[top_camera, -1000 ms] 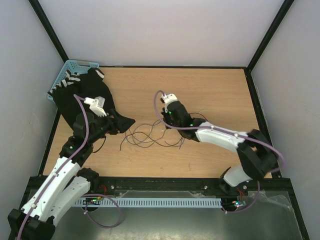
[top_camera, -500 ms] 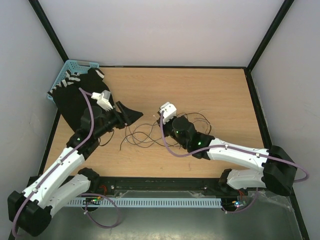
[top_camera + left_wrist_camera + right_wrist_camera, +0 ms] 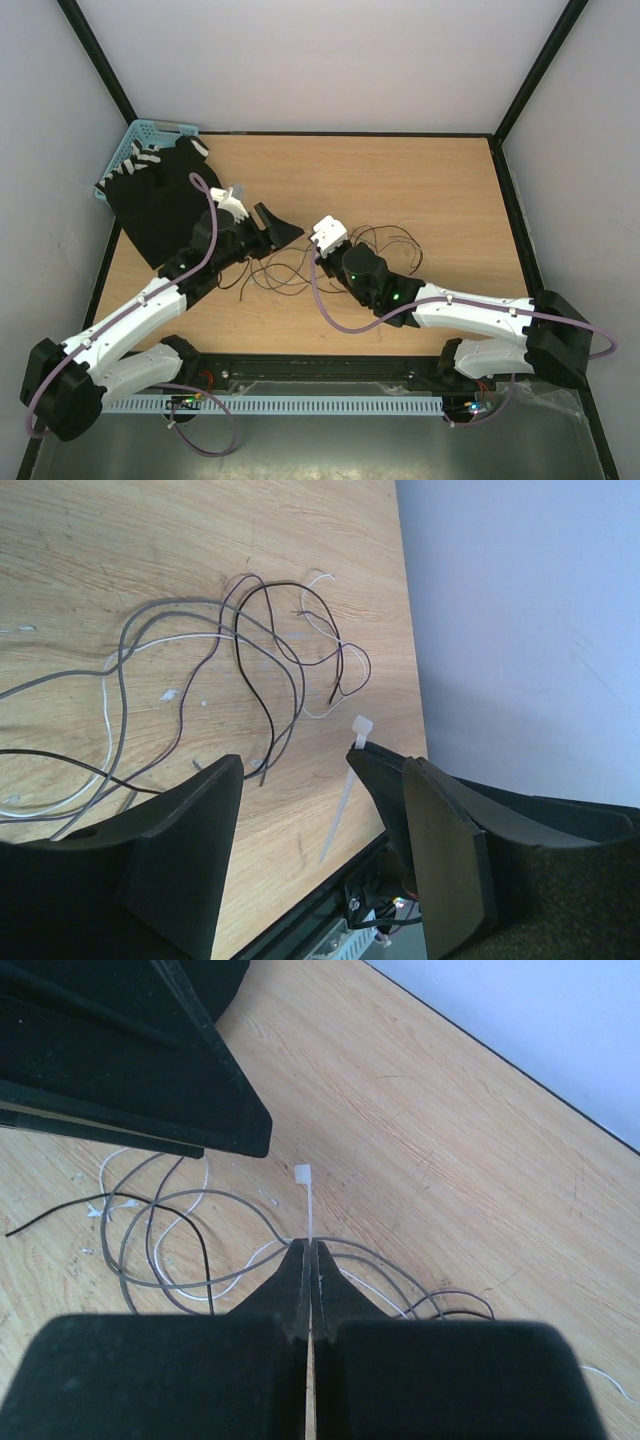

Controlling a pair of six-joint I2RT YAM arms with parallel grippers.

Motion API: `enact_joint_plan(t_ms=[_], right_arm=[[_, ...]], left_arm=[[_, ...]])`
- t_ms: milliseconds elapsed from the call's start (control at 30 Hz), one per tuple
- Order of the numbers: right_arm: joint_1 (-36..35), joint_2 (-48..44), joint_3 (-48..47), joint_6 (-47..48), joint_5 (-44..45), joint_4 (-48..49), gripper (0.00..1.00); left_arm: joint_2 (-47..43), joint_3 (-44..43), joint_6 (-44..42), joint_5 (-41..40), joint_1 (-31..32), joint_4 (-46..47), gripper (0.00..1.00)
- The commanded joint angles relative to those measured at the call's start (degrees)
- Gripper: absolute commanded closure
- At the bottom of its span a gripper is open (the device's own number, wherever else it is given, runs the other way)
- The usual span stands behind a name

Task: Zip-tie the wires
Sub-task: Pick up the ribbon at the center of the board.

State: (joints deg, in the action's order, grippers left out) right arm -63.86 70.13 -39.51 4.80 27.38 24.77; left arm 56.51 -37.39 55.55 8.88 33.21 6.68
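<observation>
Top external cam: the wires (image 3: 290,270) are lying in a loose tangle on the wooden table (image 3: 420,170), about mid-table and a bit toward 6 o'clock. Some strands are curling out toward 3 o'clock under the right arm.

The left gripper (image 3: 279,228) is hovering at roughly 10 o'clock of the tangle w/ its jaws spread apart. Left wrist cam is showing nothing pinched btwn them, just wood, wire loops and a white zip tie (image 3: 346,785) in the gap. The tie's head is sitting right by the tip of one finger, but I can't tell if it's actually touching.

The right gripper (image 3: 308,1252) is over the middle of the pile, clenched tight on that zip tie. On the right wrist cam the strip is poking out from btwn the closed fingers toward 12 o'clock, head at the far end. Gray, white and dark strands are looping on the table underneath, and the left gripper's black fingers are filling the 10-11 o'clock part of that view.

Off at the 10 o'clock corner a blue basket (image 3: 138,133) is sitting at the table edge, w/ a black cloth (image 3: 160,205) spreading out from it toward the left arm.
</observation>
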Motion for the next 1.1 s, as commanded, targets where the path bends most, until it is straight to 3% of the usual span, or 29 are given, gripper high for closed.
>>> enact_joint_plan(t_ms=[0, 200, 600, 900, 1000, 1067], right_arm=[[-0.6, -0.9, 1.0, 1.0, 0.6, 3.2, 1.0], [-1.0, -0.3, 1.1, 1.1, -0.1, 3.6, 1.0], [-1.4, -0.7, 1.4, 1.3, 0.2, 3.9, 1.0], [-1.5, -0.8, 1.7, 1.2, 0.1, 3.9, 1.0], [-1.5, -0.9, 2.0, 0.8, 0.1, 4.0, 1.0], [-1.5, -1.7, 2.6, 0.6, -0.6, 4.9, 0.89]], left_arm=[[0.8, -2.5, 1.1, -2.4, 1.3, 3.4, 0.33], [3.8, -4.0, 1.2, -2.8, 3.2, 4.6, 0.34], [9.0, -6.0, 0.0, -5.0, 6.9, 5.8, 0.55], [10.6, -7.1, -1.6, -5.8, 8.0, 6.2, 0.78], [11.0, -7.5, -2.7, -5.7, 8.2, 6.2, 0.92], [11.0, -8.1, -4.1, -5.4, 8.3, 6.2, 1.0]])
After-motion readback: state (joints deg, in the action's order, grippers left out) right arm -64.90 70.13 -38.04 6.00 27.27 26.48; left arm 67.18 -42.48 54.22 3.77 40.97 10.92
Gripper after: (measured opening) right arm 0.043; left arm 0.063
